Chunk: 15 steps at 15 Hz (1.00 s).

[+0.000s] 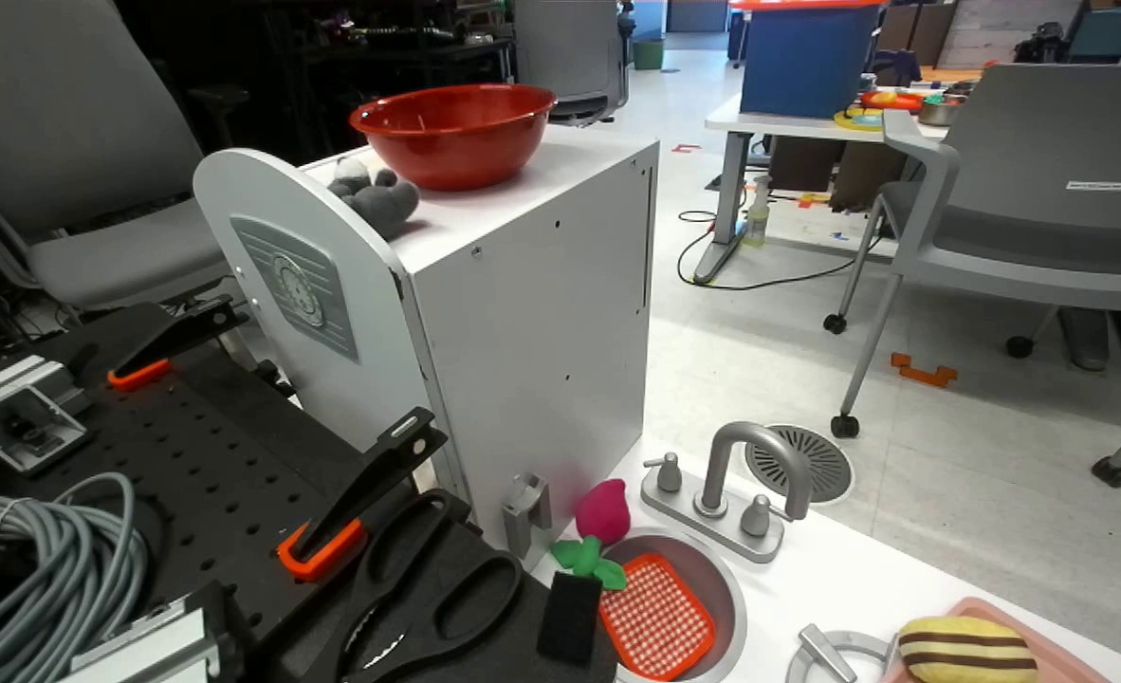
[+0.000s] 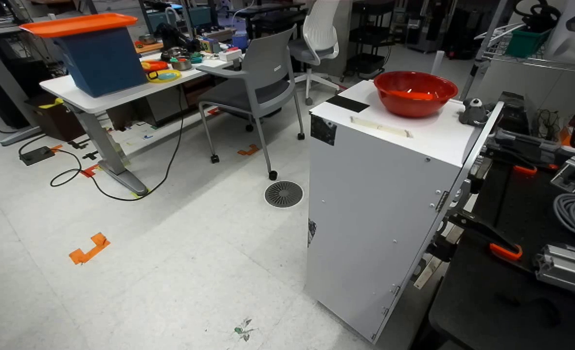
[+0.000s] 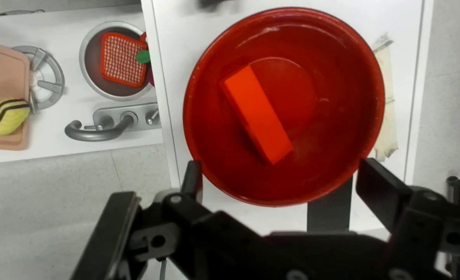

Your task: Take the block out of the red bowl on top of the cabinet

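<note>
The red bowl stands on top of the white cabinet in both exterior views; the bowl (image 1: pixel 456 152) (image 2: pixel 409 108) and the cabinet (image 1: pixel 542 323) (image 2: pixel 380 204) show clearly there. The orange-red block (image 3: pixel 259 114) lies slantwise inside the bowl (image 3: pixel 331 116), left of its middle in the wrist view. The block (image 2: pixel 411 95) also shows over the rim in an exterior view, but the bowl wall hides it elsewhere. My gripper (image 3: pixel 279 162) is open and empty, seen only in the wrist view. Its fingers frame the lower part of the bowl, apart from the block. How high it is above the bowl I cannot tell.
A grey plush toy (image 1: pixel 385 201) (image 2: pixel 473 113) sits beside the bowl near the rounded door (image 1: pixel 333 285). A strip of tape (image 3: pixel 386 105) and a black patch (image 3: pixel 329 210) are on the cabinet top. A toy faucet (image 1: pixel 760 455) and sink (image 1: pixel 736 607) stand lower, beside the cabinet.
</note>
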Available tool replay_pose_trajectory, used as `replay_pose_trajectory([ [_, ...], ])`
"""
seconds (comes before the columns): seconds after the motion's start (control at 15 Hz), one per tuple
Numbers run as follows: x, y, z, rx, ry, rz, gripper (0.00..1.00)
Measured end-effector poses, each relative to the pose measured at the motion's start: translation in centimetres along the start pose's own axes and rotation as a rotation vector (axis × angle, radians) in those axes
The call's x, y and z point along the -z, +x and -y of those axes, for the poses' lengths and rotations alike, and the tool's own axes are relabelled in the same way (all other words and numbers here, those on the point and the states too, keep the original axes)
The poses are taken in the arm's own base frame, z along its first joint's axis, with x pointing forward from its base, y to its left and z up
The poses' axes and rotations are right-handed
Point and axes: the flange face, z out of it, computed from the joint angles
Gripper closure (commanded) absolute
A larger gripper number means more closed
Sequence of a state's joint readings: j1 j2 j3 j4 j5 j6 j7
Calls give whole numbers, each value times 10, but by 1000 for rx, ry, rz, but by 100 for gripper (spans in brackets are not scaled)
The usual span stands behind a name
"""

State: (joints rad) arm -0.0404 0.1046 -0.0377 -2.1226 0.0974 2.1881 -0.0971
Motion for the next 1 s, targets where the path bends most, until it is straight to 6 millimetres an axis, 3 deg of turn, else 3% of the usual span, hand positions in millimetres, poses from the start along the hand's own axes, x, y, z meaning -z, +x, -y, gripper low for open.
replay_pose_trajectory([
  [0.4, 6, 4, 11, 26, -4, -17, 0],
  [1.0, 3, 3, 11, 26, -3, -11, 0],
])
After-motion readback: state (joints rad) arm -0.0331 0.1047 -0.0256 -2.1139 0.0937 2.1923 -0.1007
